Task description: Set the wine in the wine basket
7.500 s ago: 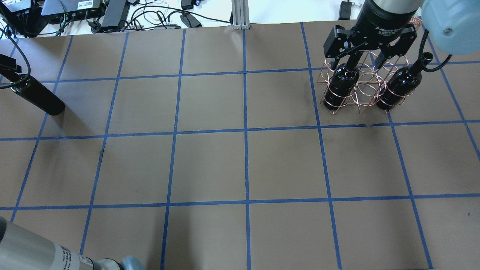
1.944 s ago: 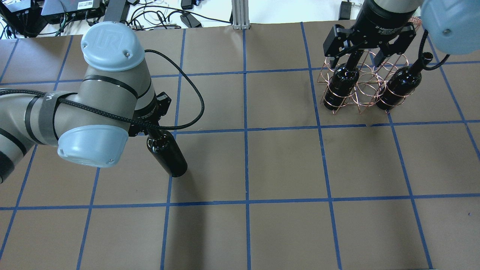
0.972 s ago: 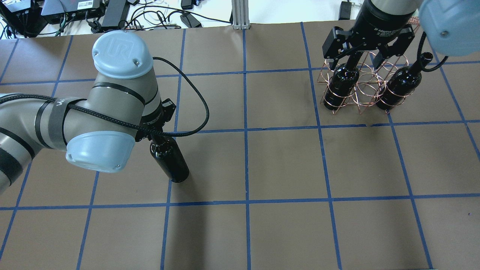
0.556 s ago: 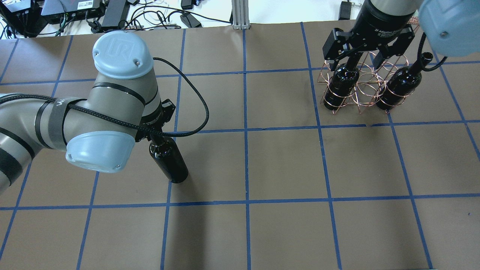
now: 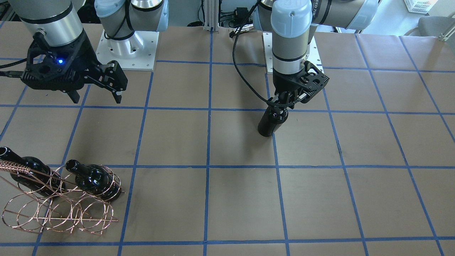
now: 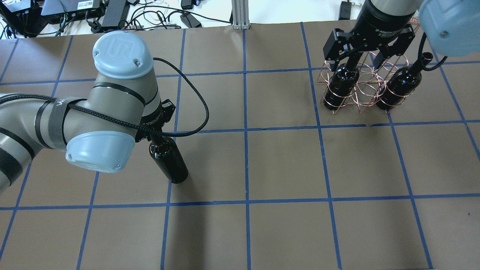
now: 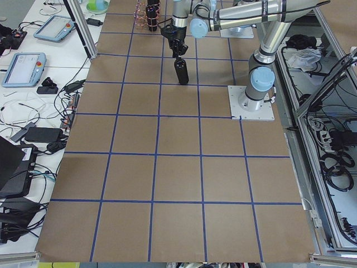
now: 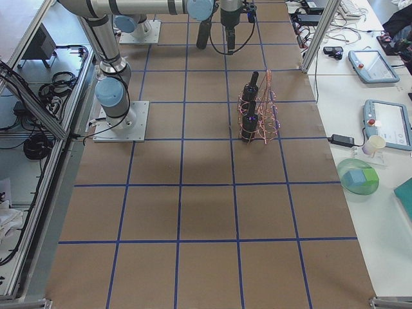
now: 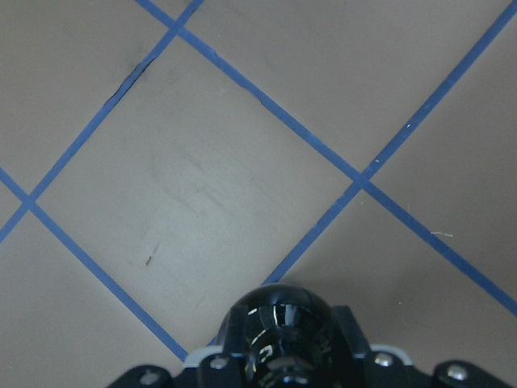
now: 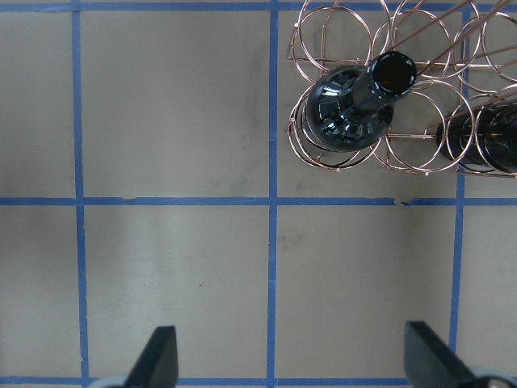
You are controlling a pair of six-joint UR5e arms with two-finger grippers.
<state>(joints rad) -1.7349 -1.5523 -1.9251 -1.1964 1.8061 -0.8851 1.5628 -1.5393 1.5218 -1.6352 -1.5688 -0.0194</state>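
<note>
Overhead view: left claw [image 5: 286, 96] grips the upright wine bottle [image 6: 169, 162] by its neck, left of centre; wire basket [image 6: 368, 89] stands upper right, well apart, beside the wide-open right claw [image 6: 354, 62].

Open counter [image 6: 285, 161] runs from the wine [image 6: 168, 161], held by the left gripper [image 5: 284, 99], out toward 2 o'clock up to the wine basket [image 6: 360, 93]. Basket's 6 o'clock row: one bottle [image 6: 339, 88] fills the 9 o'clock loop, a second bottle [image 6: 400, 86] the 3 o'clock loop; the middle loop [image 10: 418, 133] between them is open. 12 o'clock row loops open as well. A twisted handle [image 5: 16, 166] rises above the loops. The right gripper [image 5: 96, 93] hangs high near the basket, fingers spread wide. A post [image 6: 239, 15] stands at the counter's 12 o'clock edge.
</note>
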